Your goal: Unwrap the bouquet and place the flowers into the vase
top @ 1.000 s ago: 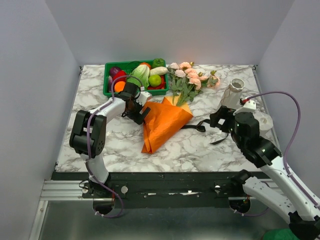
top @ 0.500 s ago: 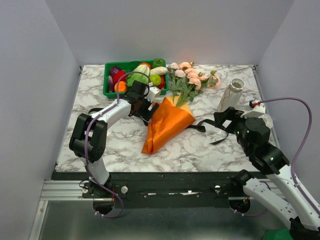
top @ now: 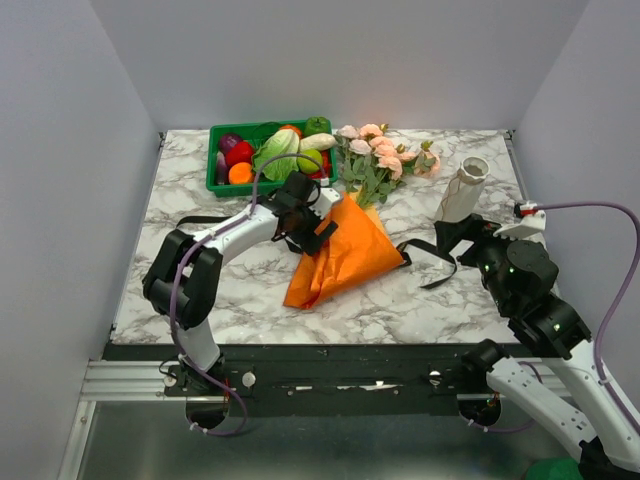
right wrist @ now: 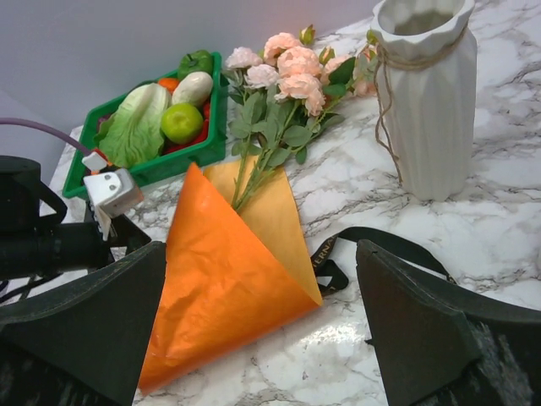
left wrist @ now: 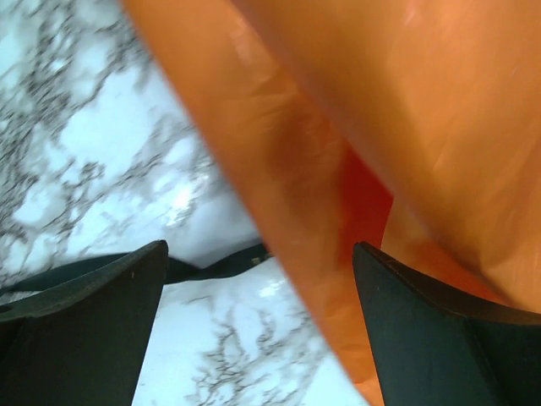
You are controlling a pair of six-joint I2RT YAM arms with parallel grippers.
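The bouquet lies in the middle of the table. Its orange paper [top: 345, 258] is loose around the green stems, and the peach-pink flowers [top: 380, 152] point toward the back. A black ribbon [top: 428, 256] lies untied to the right of the paper. The cream ribbed vase [top: 462, 190] stands upright at the back right. My left gripper [top: 318, 230] is open at the paper's left edge, and in the left wrist view the paper [left wrist: 338, 127] runs between its fingers [left wrist: 84, 330]. My right gripper [top: 464, 237] is open and holds nothing. It hovers just in front of the vase [right wrist: 423, 93], facing the paper [right wrist: 228, 279] and ribbon [right wrist: 372, 245].
A green tray [top: 214, 172] of plastic vegetables sits at the back left, close behind the left gripper and next to the flower heads [right wrist: 287, 63]. Grey walls enclose the marble table [top: 240, 285] on three sides.
My left gripper has moved right and onto the paper's left edge, and the paper has shifted and spread to the right. My right arm has risen a little, with hardly any move sideways.
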